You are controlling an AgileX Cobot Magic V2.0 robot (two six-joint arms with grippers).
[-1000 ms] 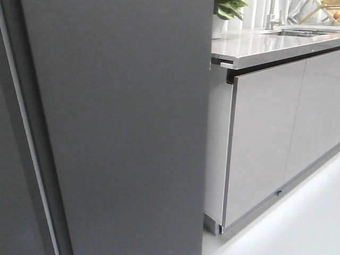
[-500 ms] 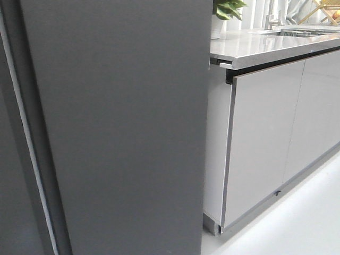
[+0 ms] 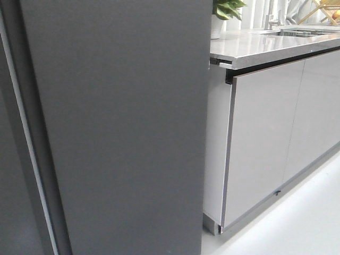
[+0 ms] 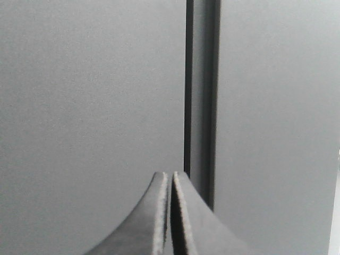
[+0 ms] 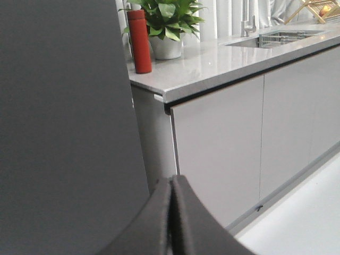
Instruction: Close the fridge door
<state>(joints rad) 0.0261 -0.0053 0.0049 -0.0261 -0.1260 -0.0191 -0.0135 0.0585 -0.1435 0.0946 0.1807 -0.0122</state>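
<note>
2 tools, both mine: left tool (image 4: 170,212) and right tool (image 5: 172,218) pinched narrow, holding nothing. The fridge door (image 3: 122,127) fills my front view, seemingly near flush. Best press flat, steadily, beside the seam (image 4: 201,95).

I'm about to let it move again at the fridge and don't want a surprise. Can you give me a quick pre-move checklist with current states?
1. Left gripper shut, holding nothing: ok; the fingers lie pressed together.
2. Right gripper shut, holding nothing: ok.
3. Tall flat matte dark-grey fridge door closed: cannot tell; the front view shows only its outer face, no white lining, and a dark gap runs beside the thin pale seam.
4. Left gripper touching the door: cannot tell; its tips sit by the dark vertical gap.
5. Red cylindrical bottle and green potted plant on the grey countertop away from the door: ok.
</note>
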